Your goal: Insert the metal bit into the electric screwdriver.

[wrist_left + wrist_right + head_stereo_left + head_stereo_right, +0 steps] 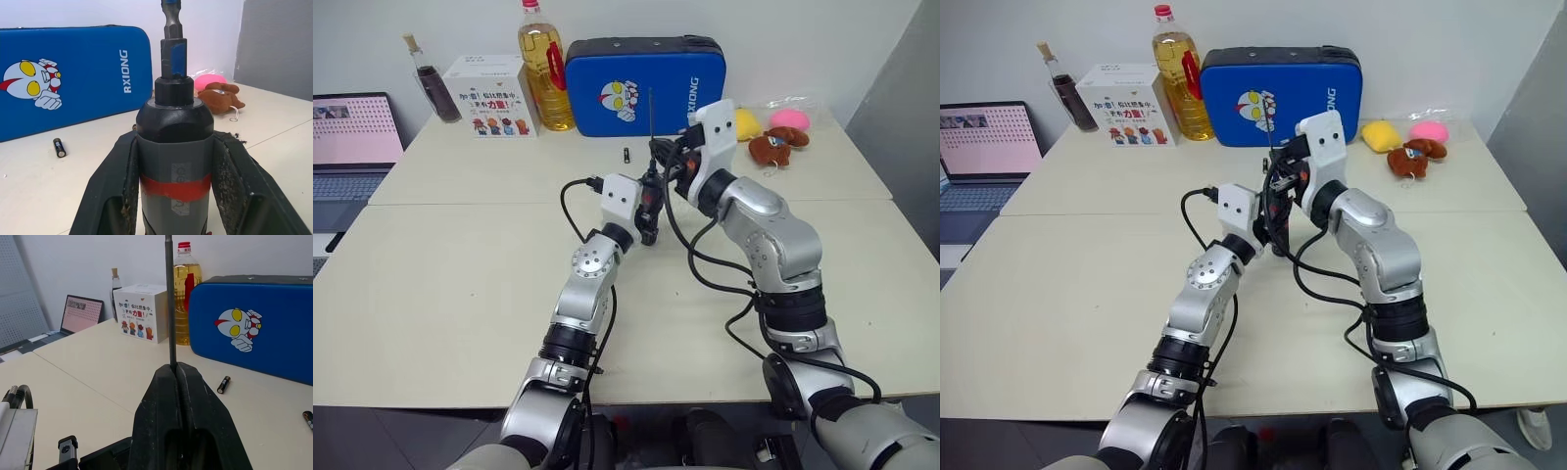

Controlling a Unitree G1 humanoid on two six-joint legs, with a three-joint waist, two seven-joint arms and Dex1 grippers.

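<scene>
Left gripper: rubbery black fingers clamped on the electric screwdriver, a smooth dark cylinder with a red band, held upright at frame centre in the head views. Right gripper: matte black jaws pinched shut on the metal bit, a thin straight grey rod standing vertical just above the screwdriver. Blue case: glossy, rounded, upper centre. Battery: small dark cylinder lying on the cream table.
</scene>
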